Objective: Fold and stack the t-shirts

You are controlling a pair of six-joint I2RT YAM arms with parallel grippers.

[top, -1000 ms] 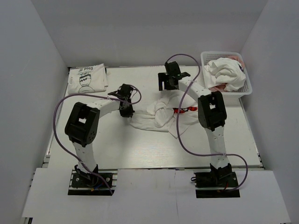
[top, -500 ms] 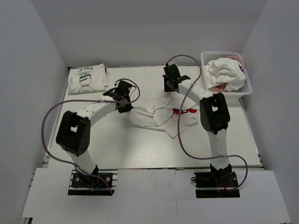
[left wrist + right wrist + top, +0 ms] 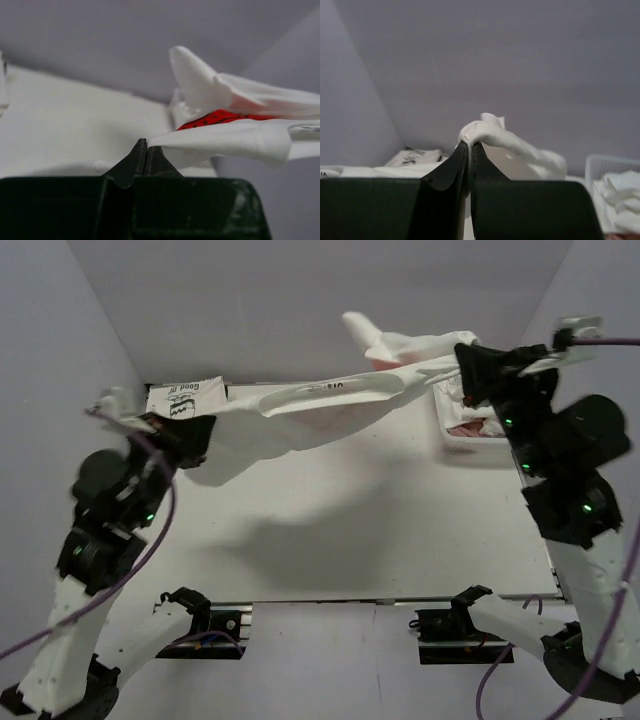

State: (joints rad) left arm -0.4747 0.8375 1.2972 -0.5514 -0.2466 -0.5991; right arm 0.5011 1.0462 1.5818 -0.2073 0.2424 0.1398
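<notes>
change: a second ago the shirt (image 3: 330,400) lies bunched on the table (image 3: 380,530) between low arms; now both arms are up high and it hangs in the air, drawn out long from claw to claw.
left claw (image 3: 192,436): closed tight on one end of the shirt; its wrist view shows the fingertips together with white cloth running out from them.
right claw (image 3: 468,368): closed tight on the other end, a small tuft of cloth bulging above the tips.
shirt: spans the gap between the claws, clear of the table, sagging below the left claw; red print shows on the inner layer, and a loose flap sticks up near the right claw.
folded shirt (image 3: 183,400): flat on the table just behind the left claw.
basket (image 3: 452,437): below the right claw, mostly hidden by that arm.
meaning: likely the shake-out and spread step; laying it flat and folding remain.
risk: the layers look twisted, so it may land creased.
</notes>
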